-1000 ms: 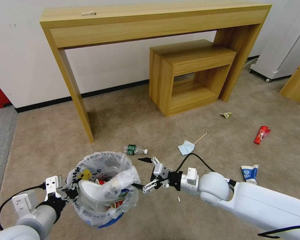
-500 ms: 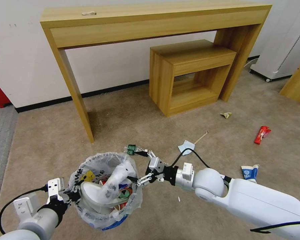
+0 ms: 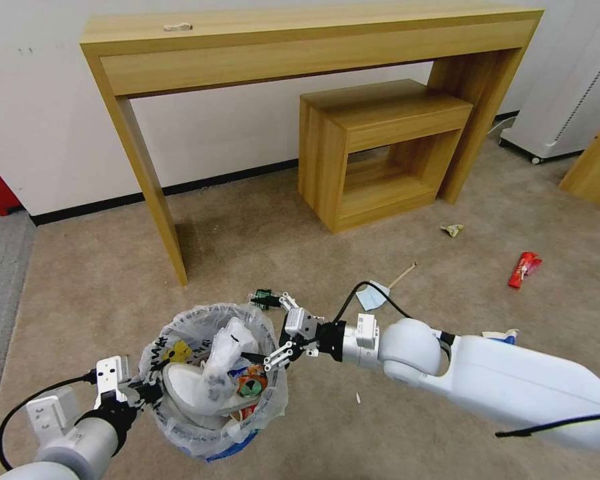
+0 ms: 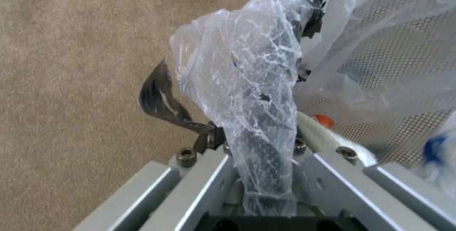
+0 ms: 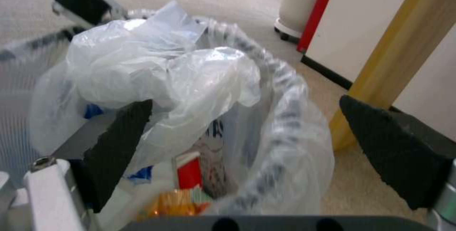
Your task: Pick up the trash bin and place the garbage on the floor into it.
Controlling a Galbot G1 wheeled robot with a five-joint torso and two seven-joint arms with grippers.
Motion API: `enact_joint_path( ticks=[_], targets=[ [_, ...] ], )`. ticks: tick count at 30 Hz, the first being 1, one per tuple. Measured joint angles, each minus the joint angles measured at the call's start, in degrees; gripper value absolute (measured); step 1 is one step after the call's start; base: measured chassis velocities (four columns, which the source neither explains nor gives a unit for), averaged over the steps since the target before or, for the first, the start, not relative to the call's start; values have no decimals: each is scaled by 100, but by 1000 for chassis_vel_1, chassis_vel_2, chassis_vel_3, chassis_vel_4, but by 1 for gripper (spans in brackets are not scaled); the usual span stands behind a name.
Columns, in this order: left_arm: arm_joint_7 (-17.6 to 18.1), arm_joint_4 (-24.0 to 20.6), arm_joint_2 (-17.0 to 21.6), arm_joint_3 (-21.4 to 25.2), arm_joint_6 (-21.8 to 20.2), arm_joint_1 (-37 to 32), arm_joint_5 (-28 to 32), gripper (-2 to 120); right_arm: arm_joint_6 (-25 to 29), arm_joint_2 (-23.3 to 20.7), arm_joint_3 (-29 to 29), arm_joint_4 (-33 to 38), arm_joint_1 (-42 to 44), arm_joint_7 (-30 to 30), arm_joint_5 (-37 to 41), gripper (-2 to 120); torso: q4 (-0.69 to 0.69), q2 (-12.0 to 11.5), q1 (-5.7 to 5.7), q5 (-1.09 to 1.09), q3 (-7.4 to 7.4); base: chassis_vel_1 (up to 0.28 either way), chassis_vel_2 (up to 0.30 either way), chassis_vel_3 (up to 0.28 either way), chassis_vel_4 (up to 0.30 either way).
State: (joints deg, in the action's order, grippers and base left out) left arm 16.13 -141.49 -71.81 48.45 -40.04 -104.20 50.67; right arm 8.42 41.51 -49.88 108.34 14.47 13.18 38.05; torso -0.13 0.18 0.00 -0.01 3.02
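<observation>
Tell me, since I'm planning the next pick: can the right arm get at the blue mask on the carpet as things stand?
Probably yes: the right gripper is open at the trash bin rim, and the blue mask lies on bare floor beside that arm.

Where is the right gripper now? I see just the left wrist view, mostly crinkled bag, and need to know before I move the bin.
Observer: In the head view the right gripper is open at the trash bin's rim, on the robot's right side of the bin.
Operator: Is any litter left out there?
Observer: Yes. A blue mask, a wooden stick and a red packet lie on the floor, off to the robot's right.
</observation>
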Motion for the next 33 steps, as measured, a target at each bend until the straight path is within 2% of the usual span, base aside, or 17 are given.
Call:
enact_joint_path(
  ticks=[11,21,33],
  targets=[
    [-2,-32,-25,-21,-7,12,-7,1,-141,-102,-373,-11,-265,-67,-62,100,-1,0,0,1,0,0,0,0,0],
    [-26,-34,-4,-15,-7,-2,-1,1,-494,185,-482,14,-506,-437,-142,100,0,0,0,1,0,0,0,0,0],
    [-31,-48,53,5,-7,-5,46,1,-483,114,-858,-36,-872,-326,-244,100,-1,0,0,0,0,0,0,0,0]
  ],
)
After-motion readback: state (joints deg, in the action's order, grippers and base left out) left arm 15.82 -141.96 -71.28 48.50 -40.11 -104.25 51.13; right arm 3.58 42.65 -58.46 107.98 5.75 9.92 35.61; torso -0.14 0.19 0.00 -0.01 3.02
